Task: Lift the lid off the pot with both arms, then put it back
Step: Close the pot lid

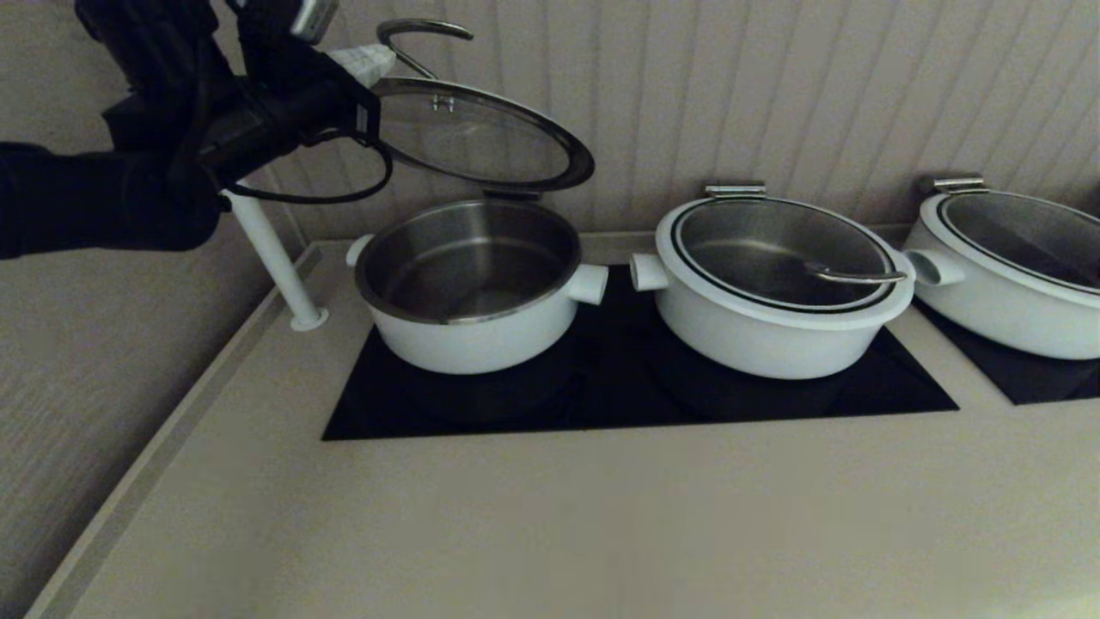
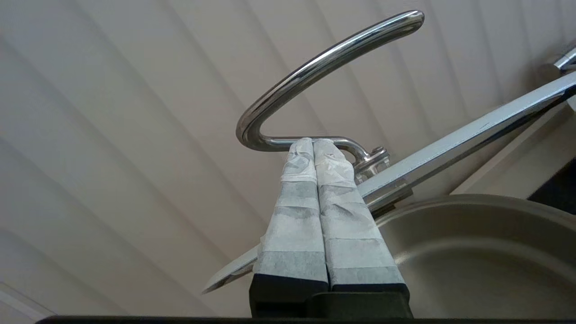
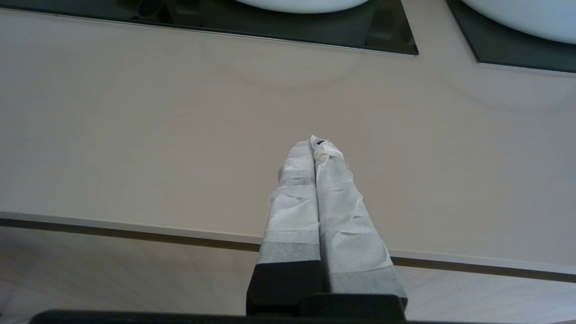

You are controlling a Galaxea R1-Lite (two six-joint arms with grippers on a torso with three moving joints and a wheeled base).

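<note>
Head view shows the lid (image 1: 481, 137) raised clear of the pot (image 1: 468, 284), tilted, its far edge low near the pot's back rim and its near-left edge high. The pot stands open on the black hob panel (image 1: 636, 387) at the left of the desk (image 1: 550, 516), its steel inside bare. The left gripper (image 2: 312, 144) holds the lid by the curved steel handle (image 2: 315, 67): in the left wrist view its taped fingers (image 2: 297, 202) are pressed together with the thin lower bar of the handle lying across their tips. The left arm reaches in from the upper left, above and beside a white post (image 1: 275, 258) at the desk's corner.

The right gripper (image 3: 317, 144) hangs over bare desk in front of the hob, fingers closed on nothing, well apart from the lid and out of the head view. So one arm alone carries the lid.

The lifting step looks done; the return is what remains. That calls for lowering the lid and levelling it so its rim settles evenly on the pot's rim, and only then moving away from the handle. A second pot (image 1: 773, 292) and a third (image 1: 1014, 266), both lidded, stand to the right.
</note>
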